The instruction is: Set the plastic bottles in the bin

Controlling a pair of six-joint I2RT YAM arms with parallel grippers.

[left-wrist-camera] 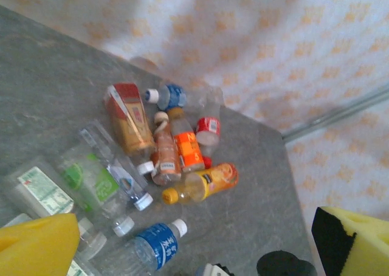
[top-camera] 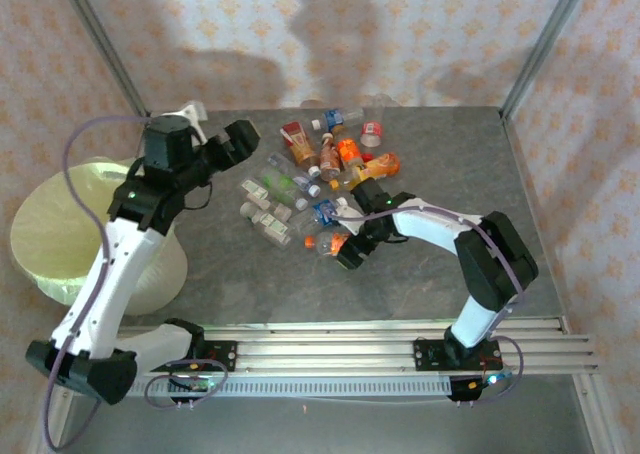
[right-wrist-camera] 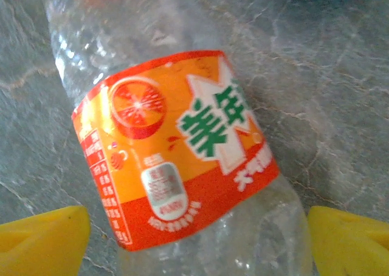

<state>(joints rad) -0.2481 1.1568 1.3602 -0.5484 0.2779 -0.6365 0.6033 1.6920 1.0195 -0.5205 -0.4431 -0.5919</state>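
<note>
~15 bottles (top-camera: 320, 174), cnt unsure in pile; 1 bin (top-camera: 45, 229) part-hidden behind L arm (top-camera: 110, 264); L gripper (top-camera: 238, 142) wide; R gripper (right-wrist-camera: 199, 242) open astride orange-label bottle (right-wrist-camera: 176, 148)

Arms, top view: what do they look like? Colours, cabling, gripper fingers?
The left arm and right arm have white links and black joints, mounted on a silver rail. A purple cable loops along each. The left gripper and right gripper carry yellow fingers.
</note>
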